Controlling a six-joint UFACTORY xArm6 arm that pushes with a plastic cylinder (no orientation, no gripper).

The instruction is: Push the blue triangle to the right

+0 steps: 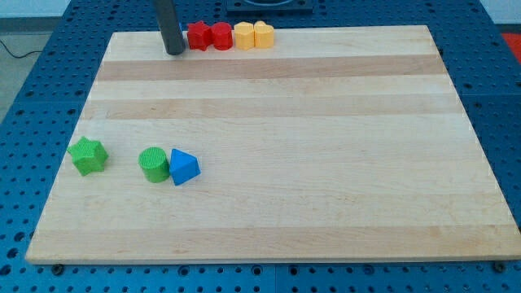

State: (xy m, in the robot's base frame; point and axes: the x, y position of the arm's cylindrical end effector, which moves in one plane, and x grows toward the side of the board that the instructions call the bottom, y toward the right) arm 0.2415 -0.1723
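Note:
The blue triangle (184, 168) lies on the wooden board (326, 146) at the lower left, touching a green cylinder (152, 163) on its left. My tip (174, 51) is at the board's top edge, far above the blue triangle and just left of the red blocks. It touches no block that I can make out.
A green star (88, 155) lies left of the green cylinder. Along the top edge stand two red blocks (210, 36) and two yellow blocks (253, 35) in a row. The board rests on a blue perforated table (32, 122).

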